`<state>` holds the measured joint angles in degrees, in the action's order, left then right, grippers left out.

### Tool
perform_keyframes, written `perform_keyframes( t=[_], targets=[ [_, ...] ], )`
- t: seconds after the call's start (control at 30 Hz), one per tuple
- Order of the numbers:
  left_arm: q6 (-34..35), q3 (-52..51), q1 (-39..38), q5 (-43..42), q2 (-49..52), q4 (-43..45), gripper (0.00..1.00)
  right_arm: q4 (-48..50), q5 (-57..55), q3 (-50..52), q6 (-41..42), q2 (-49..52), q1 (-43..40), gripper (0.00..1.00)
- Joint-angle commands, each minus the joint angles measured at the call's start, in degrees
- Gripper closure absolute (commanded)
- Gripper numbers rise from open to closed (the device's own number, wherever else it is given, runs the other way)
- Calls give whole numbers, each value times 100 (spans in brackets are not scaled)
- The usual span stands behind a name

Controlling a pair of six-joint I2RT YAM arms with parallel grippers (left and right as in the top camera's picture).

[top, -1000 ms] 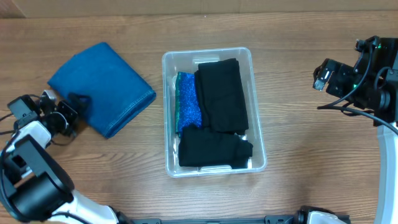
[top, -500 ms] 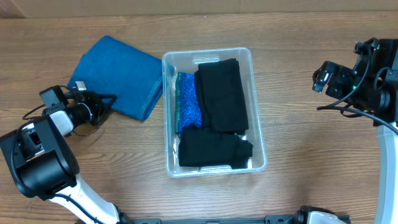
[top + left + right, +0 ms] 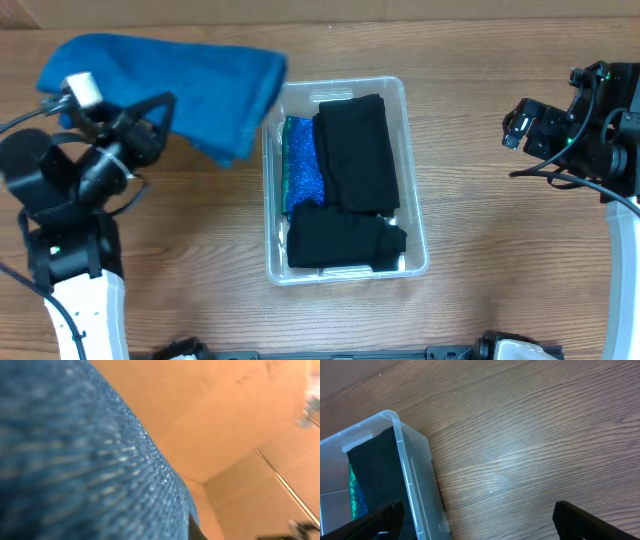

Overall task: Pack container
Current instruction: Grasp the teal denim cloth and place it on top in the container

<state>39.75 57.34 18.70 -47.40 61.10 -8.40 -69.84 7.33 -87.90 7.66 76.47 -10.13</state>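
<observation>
Clear plastic container (image 3: 340,277) sits mid-table, nearly filled with black garments (image 3: 355,160). Right gripper (image 3: 480,522) hangs spread apart beside it. Farther off, left gripper (image 3: 160,103) clamps a blue towel (image 3: 200,70); advisable: centre it over the container before release.

Clear glossy plastic container (image 3: 414,225), woven blue cloth (image 3: 200,80), matt wood-grain table (image 3: 500,230)
</observation>
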Motion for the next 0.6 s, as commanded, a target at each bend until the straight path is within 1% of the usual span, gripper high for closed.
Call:
perform_keyframes(
  t=[0.0, 0.03, 0.1, 0.13, 0.2, 0.23, 0.3, 0.33, 0.43, 0.47, 0.57],
  targets=[
    [-142, 802, -1270, -302, -179, -337, 96, 22, 52, -46, -17, 7, -17, 0],
    [-348, 898, -1676, -295, -79, -704, 96, 22, 52, -46, -17, 7, -17, 0],
    [-1117, 1080, -2487, 92, 221, -1602, 96, 26, 52, -46, -17, 7, -17, 0],
    [-1718, 1202, -2883, 348, 417, -2055, 96, 24, 52, -46, -17, 7, -17, 0],
    [-2465, 1392, -3508, 756, 835, -2518, 96, 22, 50, -46, -20, 7, -17, 0],
    [-2793, 1456, -3692, 870, 1036, -2651, 96, 20, 50, -46, -20, 7, -17, 0],
    [-3333, 1482, -3871, 857, 1504, -2778, 96, 17, 50, -46, -20, 7, -17, 0],
    [-3582, 1484, -3891, 684, 1641, -2780, 96, 20, 48, -46, -20, 7, -17, 0],
    [-4367, 1716, -3899, 431, 1790, -2927, 96, 20, 48, -44, -20, 7, -17, 0],
    [-4756, 2000, -3910, 352, 1792, -3226, 96, 33, 48, -20, -20, 7, -17, 0],
    [-5639, 2706, -4175, 417, 1792, -3834, 96, 76, 48, 94, -20, 17, -17, 0]
  ],
)
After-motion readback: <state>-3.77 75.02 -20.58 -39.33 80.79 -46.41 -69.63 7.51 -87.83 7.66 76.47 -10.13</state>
